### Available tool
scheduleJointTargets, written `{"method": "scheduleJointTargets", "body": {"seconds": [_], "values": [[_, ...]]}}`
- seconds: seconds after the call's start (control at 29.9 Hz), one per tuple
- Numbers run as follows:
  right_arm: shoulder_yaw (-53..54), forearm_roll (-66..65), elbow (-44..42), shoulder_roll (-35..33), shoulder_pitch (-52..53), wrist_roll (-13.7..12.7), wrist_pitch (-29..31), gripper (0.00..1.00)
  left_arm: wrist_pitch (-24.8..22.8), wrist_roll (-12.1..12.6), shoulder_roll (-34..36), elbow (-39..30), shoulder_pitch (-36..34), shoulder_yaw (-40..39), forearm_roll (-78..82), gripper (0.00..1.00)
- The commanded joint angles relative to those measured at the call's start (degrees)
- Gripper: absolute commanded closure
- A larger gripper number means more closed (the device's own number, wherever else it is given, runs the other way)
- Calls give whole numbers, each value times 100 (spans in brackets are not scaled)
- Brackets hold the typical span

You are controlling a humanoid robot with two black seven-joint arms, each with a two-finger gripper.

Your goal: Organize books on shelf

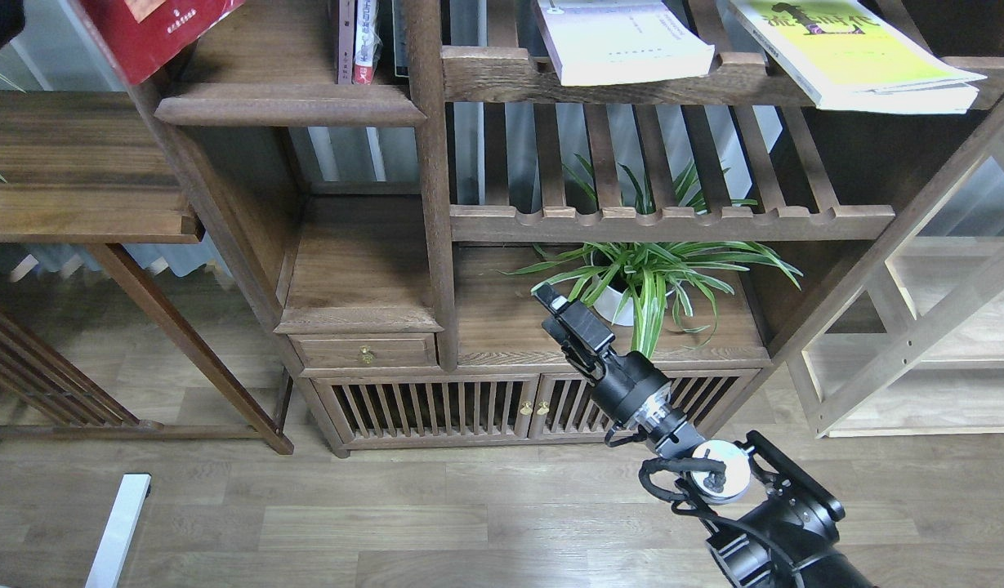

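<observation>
Dark red book (154, 33) hung tilted off the bookcase's (436, 204) top-left corner, holder out of frame. Right hand (560, 314) idled by the spider plant (644, 282); couldn't tell its fingers apart. Book could've clipped that corner and slipped.

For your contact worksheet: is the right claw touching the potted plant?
Cannot tell. In the head view, the right claw overlaps the potted plant leaves; depth unclear.
</observation>
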Motion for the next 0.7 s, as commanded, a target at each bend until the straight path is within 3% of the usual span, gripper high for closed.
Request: {"method": "scheduleJointTargets", "body": {"seconds": [0.0, 0.27, 0.67], "values": [[0, 9, 32, 0, -24, 0, 0, 5, 466, 37, -320, 39, -369, 350, 101, 98], [-105, -17, 164, 0, 46, -36, 0, 5, 1117, 20, -663, 356, -1072, 1176, 223, 98], [-237, -9, 261, 0, 11, -27, 0, 5, 1803, 29, -1103, 681, -1380, 1379, 742, 98]]}}
